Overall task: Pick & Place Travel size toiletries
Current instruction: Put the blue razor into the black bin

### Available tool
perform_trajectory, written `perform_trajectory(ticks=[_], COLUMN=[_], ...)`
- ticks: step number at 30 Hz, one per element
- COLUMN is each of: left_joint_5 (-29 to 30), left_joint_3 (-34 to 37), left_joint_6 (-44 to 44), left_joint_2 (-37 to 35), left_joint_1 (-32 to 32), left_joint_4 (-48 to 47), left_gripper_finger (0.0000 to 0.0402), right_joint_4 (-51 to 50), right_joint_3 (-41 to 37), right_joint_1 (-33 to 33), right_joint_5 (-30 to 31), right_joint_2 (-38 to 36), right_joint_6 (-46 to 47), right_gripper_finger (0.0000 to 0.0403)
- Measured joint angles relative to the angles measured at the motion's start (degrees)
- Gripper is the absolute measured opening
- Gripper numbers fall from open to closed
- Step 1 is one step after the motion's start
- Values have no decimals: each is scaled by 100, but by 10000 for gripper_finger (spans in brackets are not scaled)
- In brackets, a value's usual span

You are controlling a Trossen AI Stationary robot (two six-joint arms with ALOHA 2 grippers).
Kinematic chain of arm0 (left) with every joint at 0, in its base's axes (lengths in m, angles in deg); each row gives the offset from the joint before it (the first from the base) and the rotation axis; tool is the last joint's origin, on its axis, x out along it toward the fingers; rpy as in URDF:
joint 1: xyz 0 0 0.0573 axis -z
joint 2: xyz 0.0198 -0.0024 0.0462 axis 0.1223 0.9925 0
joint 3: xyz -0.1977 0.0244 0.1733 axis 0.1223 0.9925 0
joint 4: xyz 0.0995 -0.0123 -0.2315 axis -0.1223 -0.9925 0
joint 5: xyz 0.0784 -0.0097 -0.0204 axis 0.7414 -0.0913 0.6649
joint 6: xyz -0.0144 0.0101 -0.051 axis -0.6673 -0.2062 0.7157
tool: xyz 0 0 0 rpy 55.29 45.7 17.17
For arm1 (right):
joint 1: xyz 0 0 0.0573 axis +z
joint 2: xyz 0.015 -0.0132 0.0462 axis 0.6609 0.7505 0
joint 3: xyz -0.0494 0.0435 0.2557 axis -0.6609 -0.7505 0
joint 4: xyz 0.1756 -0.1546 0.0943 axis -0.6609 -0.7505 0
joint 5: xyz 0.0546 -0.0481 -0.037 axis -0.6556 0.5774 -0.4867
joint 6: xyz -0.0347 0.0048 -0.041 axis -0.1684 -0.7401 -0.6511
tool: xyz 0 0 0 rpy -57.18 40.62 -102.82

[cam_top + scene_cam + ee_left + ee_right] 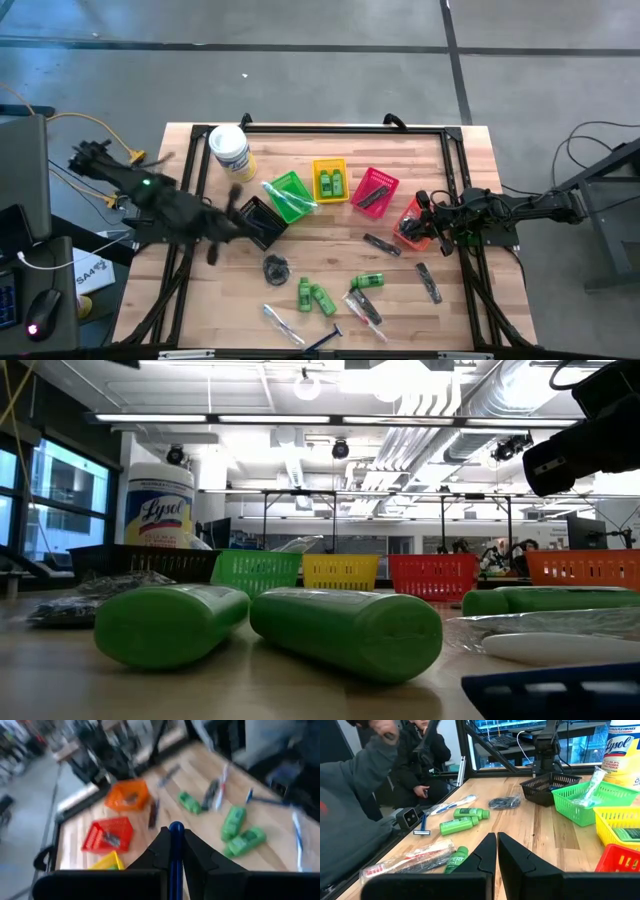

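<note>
My left gripper (175,845) is up above the table beside the black basket (262,222), shut on a blue-handled razor (175,865). My right gripper (496,851) rests shut with nothing in it by the orange basket (412,225). Loose toiletries lie flat on the wooden table: green mini bottles (315,295) (462,820), a dark coiled bundle (276,267), black combs (382,245), clear tubes (362,308) and another razor (423,827) near the front edge. My left gripper pinches the razor's blue handle (175,870) between its two fingers. The handle lies along the fingers, and its rounded end (176,826) sticks out past the tips. The razor is lifted clear of the table; its other end is hidden behind the gripper.
A row of small baskets runs across the table's middle: black, green (290,195), yellow (330,180), red (374,190), orange. A white tub (230,152) stands at the far left. A black frame (455,170) borders the table. A person (420,765) sits beyond the front edge.
</note>
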Motion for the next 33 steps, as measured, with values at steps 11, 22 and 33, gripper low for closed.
perform_trajectory(ticks=[11,22,33], left_joint_5=[-26,-179,-158], left_joint_3=[2667,3136,4038], left_joint_6=[643,1787,1858], left_joint_2=[-3073,-3708,-3451], left_joint_1=[-513,-496,-497], left_joint_4=[1115,685,1742], left_gripper_finger=[18,18,18], right_joint_4=[-9,-27,-46], right_joint_3=[2,7,11], right_joint_1=[-1,-1,0], right_joint_5=[-1,-1,-1], right_joint_2=[1,0,1], right_joint_6=[23,53,25], right_gripper_finger=[9,9,9])
